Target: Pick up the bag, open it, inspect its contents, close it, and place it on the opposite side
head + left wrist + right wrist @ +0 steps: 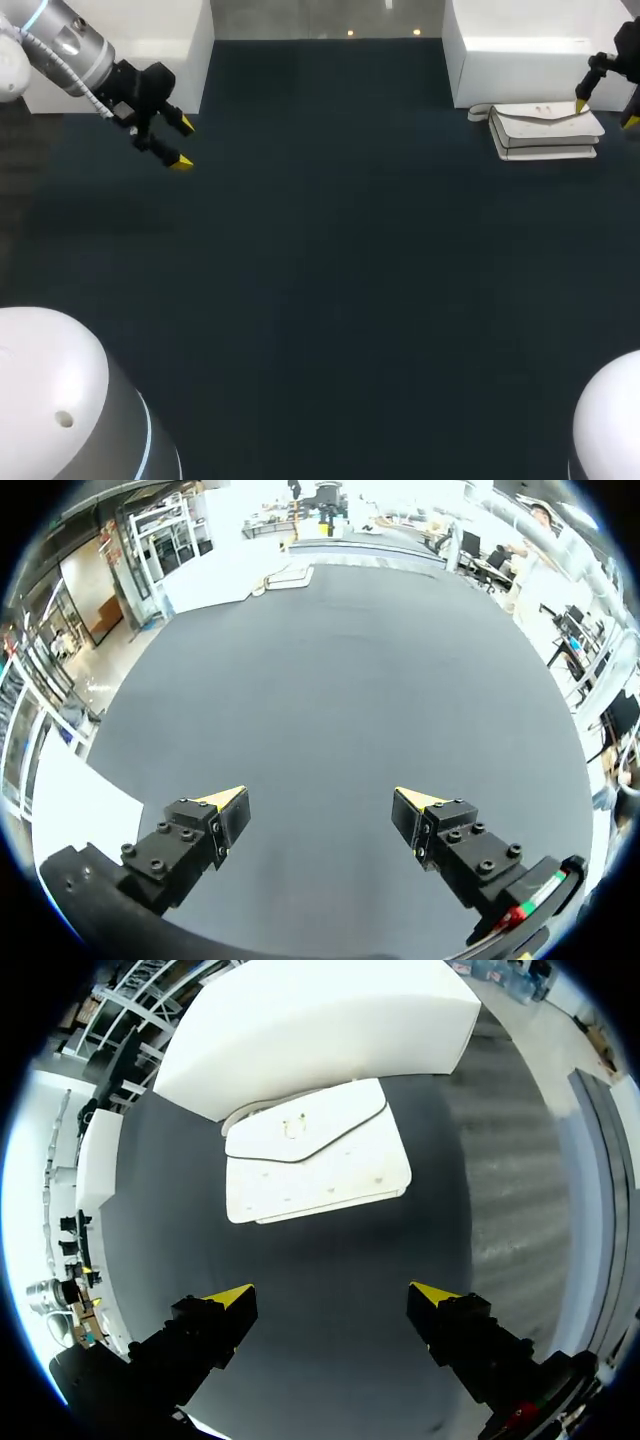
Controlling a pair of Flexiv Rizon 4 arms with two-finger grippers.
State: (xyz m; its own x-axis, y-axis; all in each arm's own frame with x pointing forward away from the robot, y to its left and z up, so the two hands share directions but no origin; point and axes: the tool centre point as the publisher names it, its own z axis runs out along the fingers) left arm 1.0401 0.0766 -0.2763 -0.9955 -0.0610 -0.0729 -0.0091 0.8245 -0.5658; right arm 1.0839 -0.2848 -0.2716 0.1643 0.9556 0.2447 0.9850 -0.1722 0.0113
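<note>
A white bag point(546, 131) with a pointed flap lies flat on the dark table at the far right; the right wrist view shows the bag point(315, 1152) ahead of the fingers, its flap down. My right gripper point(607, 113) hovers over the bag's right end, open and holding nothing; in its own view the gripper point(330, 1292) stands clear of the bag. My left gripper point(184, 142) hangs open over the table's far left, empty, and the left wrist view shows that gripper point(320, 795) above bare table. From there the bag point(287, 577) is small at the far edge.
A white block point(545, 50) stands just behind the bag, touching or nearly touching it; it shows large in the right wrist view as the block point(320, 1020). Another white block point(160, 40) stands at the back left. The dark table point(330, 280) stretches between them.
</note>
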